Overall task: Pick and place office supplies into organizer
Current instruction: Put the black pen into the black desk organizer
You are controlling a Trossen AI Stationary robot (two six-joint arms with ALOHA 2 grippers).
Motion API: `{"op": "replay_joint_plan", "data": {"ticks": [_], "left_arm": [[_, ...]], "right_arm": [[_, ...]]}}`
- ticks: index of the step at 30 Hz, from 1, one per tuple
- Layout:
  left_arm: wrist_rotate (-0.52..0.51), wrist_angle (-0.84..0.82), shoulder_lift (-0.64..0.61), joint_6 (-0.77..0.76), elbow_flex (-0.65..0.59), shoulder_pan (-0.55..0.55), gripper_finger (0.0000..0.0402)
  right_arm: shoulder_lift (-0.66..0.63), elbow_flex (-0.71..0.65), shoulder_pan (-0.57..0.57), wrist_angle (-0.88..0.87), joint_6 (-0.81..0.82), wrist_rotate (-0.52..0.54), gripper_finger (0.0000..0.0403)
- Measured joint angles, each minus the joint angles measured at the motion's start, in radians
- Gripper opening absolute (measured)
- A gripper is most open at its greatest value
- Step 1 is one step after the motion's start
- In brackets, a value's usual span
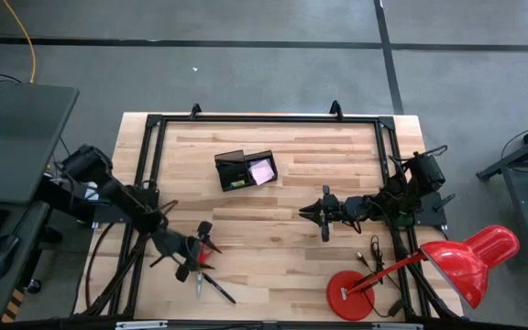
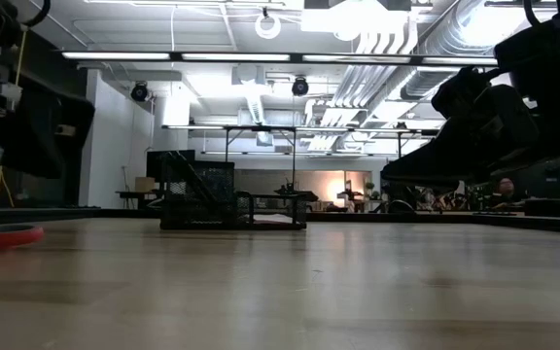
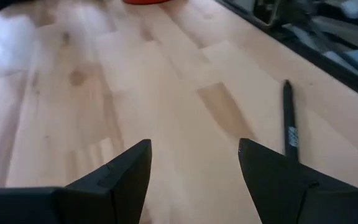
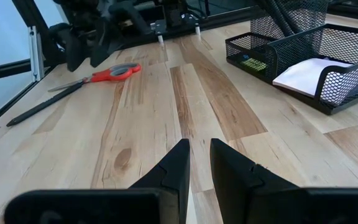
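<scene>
The black mesh organizer (image 1: 245, 170) stands mid-table toward the far side, with a pink pad (image 1: 262, 170) in one compartment and a small yellow-green thing (image 1: 236, 183) in the other. Red-handled scissors (image 1: 207, 252) lie flat near the front left. A black pen (image 1: 218, 290) lies just nearer the front edge. My left gripper (image 1: 193, 249) hovers beside the scissors' handles, open and empty; its wrist view shows the pen (image 3: 289, 121) past one finger. My right gripper (image 1: 313, 213) is shut and empty, right of centre. Its wrist view looks toward the scissors (image 4: 107, 74), the pen (image 4: 42, 106) and the organizer (image 4: 309, 56).
A big red desk lamp stands at the front right, its round base (image 1: 350, 295) on the table and its head (image 1: 475, 261) over the right edge. A black frame (image 1: 264, 119) borders the tabletop. Bare wood lies between the two grippers.
</scene>
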Motion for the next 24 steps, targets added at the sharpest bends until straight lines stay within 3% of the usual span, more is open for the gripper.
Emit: {"op": "replay_joint_plan", "data": {"ticks": [13,24], "left_arm": [[-0.064,-0.052,0.062,-0.114,0.072,-0.173,0.023],[-0.144,-0.079,0.194,-0.153,0.135,-0.193,0.023]], "right_arm": [[0.0,0.0,0.0,-0.005,0.0,0.0,0.0058],[0.0,0.0,0.0,-0.015,0.0,0.0,0.0058]]}}
